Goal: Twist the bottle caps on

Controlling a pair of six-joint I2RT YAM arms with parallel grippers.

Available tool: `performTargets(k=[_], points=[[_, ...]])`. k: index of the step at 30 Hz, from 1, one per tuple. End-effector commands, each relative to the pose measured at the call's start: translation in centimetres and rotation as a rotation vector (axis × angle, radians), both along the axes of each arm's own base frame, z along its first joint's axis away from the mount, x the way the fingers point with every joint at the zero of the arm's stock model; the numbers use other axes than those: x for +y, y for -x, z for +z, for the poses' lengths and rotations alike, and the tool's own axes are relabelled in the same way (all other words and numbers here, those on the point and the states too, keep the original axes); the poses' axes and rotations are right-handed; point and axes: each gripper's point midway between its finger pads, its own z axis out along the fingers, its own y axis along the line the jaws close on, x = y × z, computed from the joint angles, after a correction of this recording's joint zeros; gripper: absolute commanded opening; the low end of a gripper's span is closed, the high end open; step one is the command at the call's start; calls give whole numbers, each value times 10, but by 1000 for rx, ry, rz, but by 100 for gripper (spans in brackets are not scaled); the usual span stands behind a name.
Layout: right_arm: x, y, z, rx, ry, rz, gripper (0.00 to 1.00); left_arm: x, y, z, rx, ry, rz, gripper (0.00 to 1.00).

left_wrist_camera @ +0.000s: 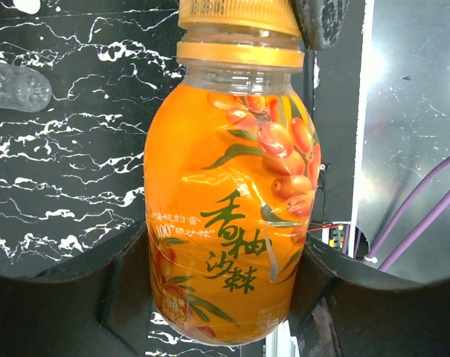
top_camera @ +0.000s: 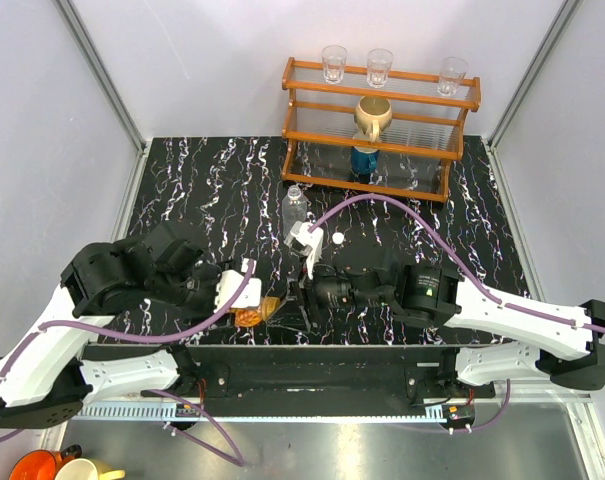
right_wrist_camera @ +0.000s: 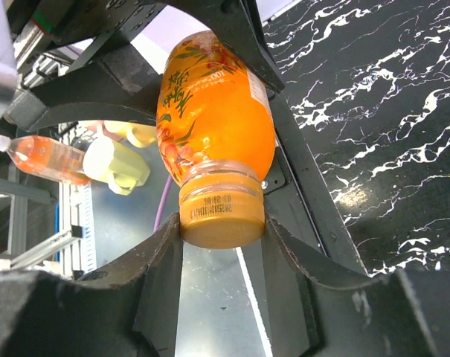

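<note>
At the near edge of the marbled table (top_camera: 182, 180), about 6 o'clock in the top view, we see the orange bottle (top_camera: 250, 317) held off the surface between the two arms. The left gripper (left_wrist_camera: 221, 297) is clasped around the bottle's lower body, a finger pressed on each side of the label. The right gripper (right_wrist_camera: 222, 256) is clenched on the orange cap (right_wrist_camera: 221, 216), which sits on the bottle's neck and points toward 3 o'clock. The clear bottle (top_camera: 295, 208) stands upright and uncapped near mid-table, at 12 o'clock from the grippers. A small pale round cap (top_camera: 337, 239) lies on the table at 4 o'clock from it. At 1 o'clock, along the far edge, a wooden rack (top_camera: 382, 105) carries three glasses and a tan mug (top_camera: 373, 115).
</note>
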Motion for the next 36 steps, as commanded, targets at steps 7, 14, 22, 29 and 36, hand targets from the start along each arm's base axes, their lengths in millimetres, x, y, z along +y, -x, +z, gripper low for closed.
performTargets(k=[7, 14, 22, 29, 36], points=[[14, 1, 46, 177, -130, -7, 12, -45, -48, 52, -250, 231, 53, 38], [13, -18, 69, 328, -175, -94, 12, -50, -67, 62, -328, 264, 120, 38], [20, -13, 78, 488, -157, 7, 13, -59, -71, 65, -381, 296, 77, 38], [13, -13, 98, 558, -165, 67, 20, -64, -63, 61, -395, 315, 4, 39], [7, -26, 119, 481, -179, 33, 47, -74, -49, 49, -282, 355, 3, 39]])
